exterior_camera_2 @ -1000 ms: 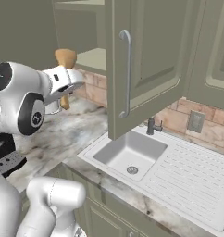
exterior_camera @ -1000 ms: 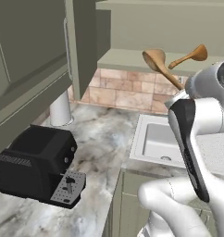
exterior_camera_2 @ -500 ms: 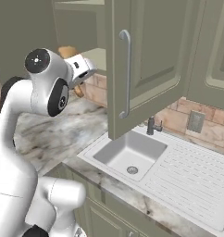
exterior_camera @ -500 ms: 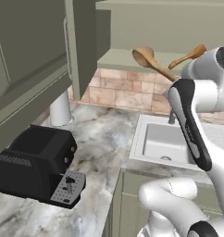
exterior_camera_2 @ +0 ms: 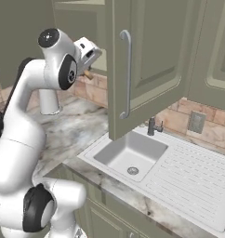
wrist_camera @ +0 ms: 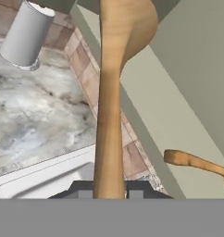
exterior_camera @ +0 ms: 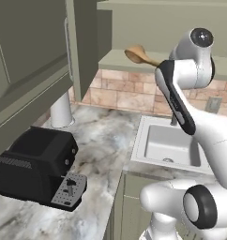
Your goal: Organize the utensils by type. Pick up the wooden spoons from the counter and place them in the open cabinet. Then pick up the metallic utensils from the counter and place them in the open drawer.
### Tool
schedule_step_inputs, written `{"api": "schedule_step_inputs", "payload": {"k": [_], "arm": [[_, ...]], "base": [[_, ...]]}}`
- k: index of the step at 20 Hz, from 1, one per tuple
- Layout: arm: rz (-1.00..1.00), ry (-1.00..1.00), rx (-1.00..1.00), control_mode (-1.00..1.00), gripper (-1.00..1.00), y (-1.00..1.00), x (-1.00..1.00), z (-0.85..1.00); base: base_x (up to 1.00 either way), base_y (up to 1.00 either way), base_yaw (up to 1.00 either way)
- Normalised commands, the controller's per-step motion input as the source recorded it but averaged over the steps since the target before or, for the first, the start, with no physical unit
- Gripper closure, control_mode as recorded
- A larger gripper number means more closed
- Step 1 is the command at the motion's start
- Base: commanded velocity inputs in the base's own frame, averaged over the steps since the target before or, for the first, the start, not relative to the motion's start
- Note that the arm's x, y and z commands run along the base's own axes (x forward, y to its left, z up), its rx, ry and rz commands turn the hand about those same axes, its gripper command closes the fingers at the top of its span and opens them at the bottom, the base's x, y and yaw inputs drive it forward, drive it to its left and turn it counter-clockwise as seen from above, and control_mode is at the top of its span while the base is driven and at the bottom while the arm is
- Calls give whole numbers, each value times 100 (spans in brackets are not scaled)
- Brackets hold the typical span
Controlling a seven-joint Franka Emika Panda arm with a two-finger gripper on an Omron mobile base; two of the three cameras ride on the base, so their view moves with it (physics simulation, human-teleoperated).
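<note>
**Wooden spoon held at the open cabinet shelf**

The hand (wrist_camera: pixel 109 192) is closed narrowly on the handle of an orange-brown wooden spoon with a round bowl (wrist_camera: pixel 115 88). In the hand view the two dark fingertips (wrist_camera: pixel 84 189) sit tight against either side of the handle, and the spoon runs straight up from them with its bowl at the top.

In the left base view the spoon bowl (exterior_camera: pixel 136 54) lies over the front edge of the plain inner shelf of the grey-green upper wall cabinet (exterior_camera: pixel 116 60). The white arm reaches up to that shelf from the lower right. In the right base view the hand (exterior_camera_2: pixel 89 55) is raised beside the panelled cabinet door (exterior_camera_2: pixel 147 60), which stands open.

A second orange-brown wooden spoon (wrist_camera: pixel 195 162) lies on the pale shelf surface, apart from the held spoon.

Below, the grey-white marbled stone tabletop (exterior_camera: pixel 99 145) carries a white cylindrical container (exterior_camera: pixel 61 110) near the brown-tile backsplash (exterior_camera: pixel 129 93) and a black boxy appliance (exterior_camera: pixel 38 164). The white sink (exterior_camera_2: pixel 130 155) with drainboard is set in the tabletop.
</note>
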Motion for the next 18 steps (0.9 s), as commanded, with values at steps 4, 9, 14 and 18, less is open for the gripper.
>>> {"api": "schedule_step_inputs", "payload": {"k": [4,9,14,18], "arm": [[0,-2,-18,-100,100,0,61,0],[0,-5,-15,-100,100,0,71,0],[0,-13,-8,-100,100,0,74,0],[0,-18,0,-100,100,0,66,-3]], "base": [[0,0,0],[0,0,0],[0,0,0],[0,0,0]]}}
